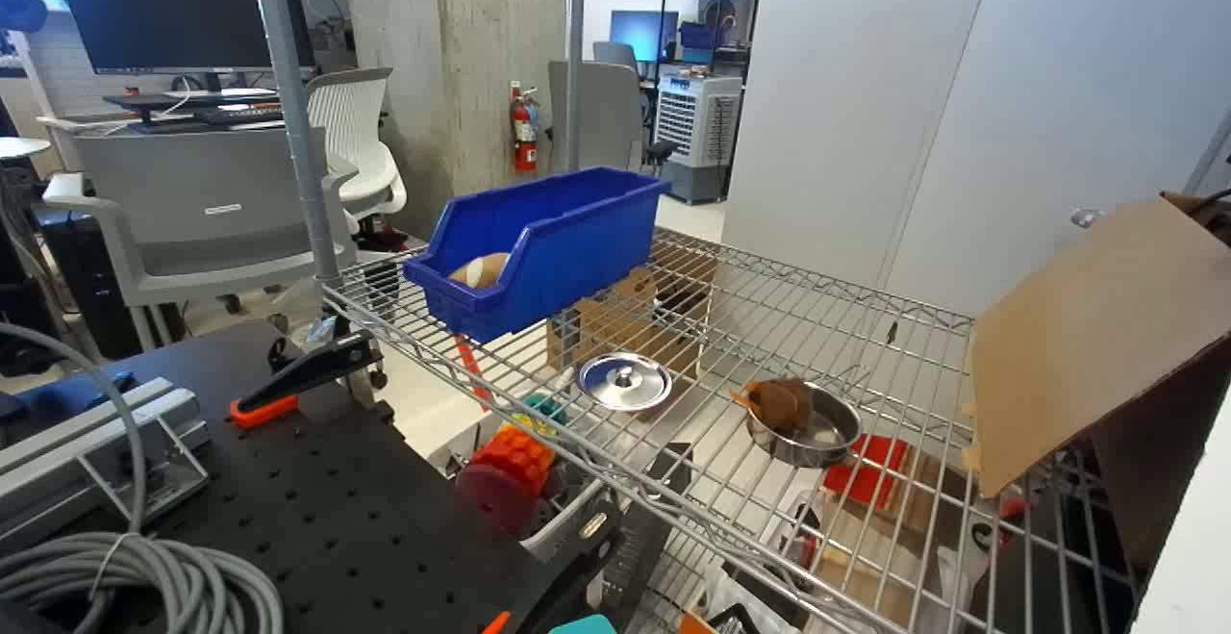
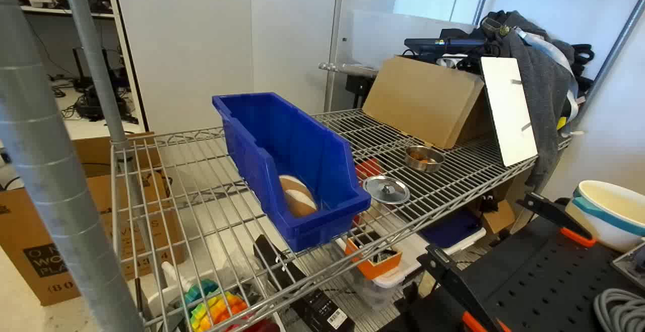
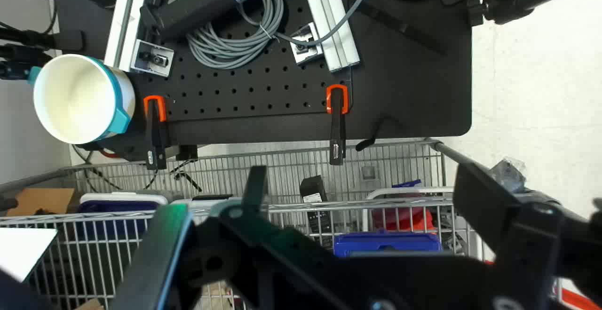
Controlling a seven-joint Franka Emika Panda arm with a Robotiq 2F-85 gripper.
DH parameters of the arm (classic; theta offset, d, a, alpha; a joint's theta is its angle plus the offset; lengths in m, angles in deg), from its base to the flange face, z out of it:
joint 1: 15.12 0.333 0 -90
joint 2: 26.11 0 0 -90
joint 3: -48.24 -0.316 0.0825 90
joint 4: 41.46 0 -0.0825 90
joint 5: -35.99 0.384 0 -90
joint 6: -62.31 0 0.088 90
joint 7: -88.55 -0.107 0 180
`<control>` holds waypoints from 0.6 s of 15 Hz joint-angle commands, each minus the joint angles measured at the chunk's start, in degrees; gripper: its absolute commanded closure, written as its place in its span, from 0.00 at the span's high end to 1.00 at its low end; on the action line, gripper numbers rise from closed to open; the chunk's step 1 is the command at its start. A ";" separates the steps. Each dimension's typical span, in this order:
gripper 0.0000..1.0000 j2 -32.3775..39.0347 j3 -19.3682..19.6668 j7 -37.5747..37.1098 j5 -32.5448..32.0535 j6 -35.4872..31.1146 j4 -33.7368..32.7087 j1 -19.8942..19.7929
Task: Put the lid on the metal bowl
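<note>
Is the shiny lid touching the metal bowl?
Apart. In an exterior view, the lid and the metal bowl sit on the wire shelf, with bare shelf plainly showing between them.

In an exterior view: brown item point(image 1: 781, 405), too unclear to name, hides metal bowl point(image 1: 816, 451) toward ten o'clock. Cardboard box point(image 1: 1096, 336) cut off at three. Wrist view: claw point(image 3: 324, 211) blurred, cut off at six, hiding part of blue bin point(image 3: 388, 242).
</note>
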 commanded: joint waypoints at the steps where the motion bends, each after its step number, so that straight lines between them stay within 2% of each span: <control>1: 1.00 0.16 0.95 -0.34 -0.37 0.12 -0.14 1.04; 5: 1.00 0.66 1.10 -0.20 -0.53 -0.66 -0.06 0.80; 9: 1.00 5.80 3.51 0.53 -2.53 -8.51 0.53 -1.68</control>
